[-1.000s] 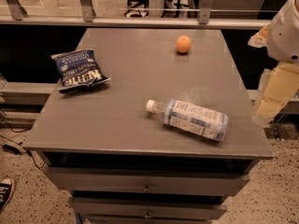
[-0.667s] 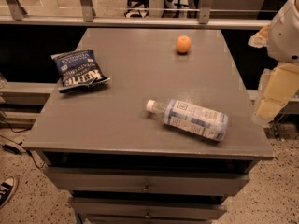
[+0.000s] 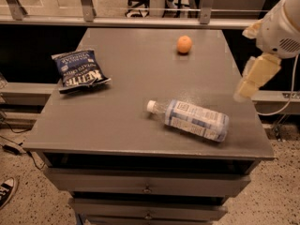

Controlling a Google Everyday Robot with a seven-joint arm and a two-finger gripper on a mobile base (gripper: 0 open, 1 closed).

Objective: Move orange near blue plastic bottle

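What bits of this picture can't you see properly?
Camera view:
- The arm above the hand, which hangs beside the table's right side: cut off by the right edge.
- Words on the blue plastic bottle: too small to read.
- The shoe: cut off by the left edge.

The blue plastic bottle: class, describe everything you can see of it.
The clear plastic bottle with a pale blue-and-white label lies on its side on the grey table, white cap pointing left, near the front right corner. Nothing else touches it; the small round orange sits far behind, the gripper hovers off its right.
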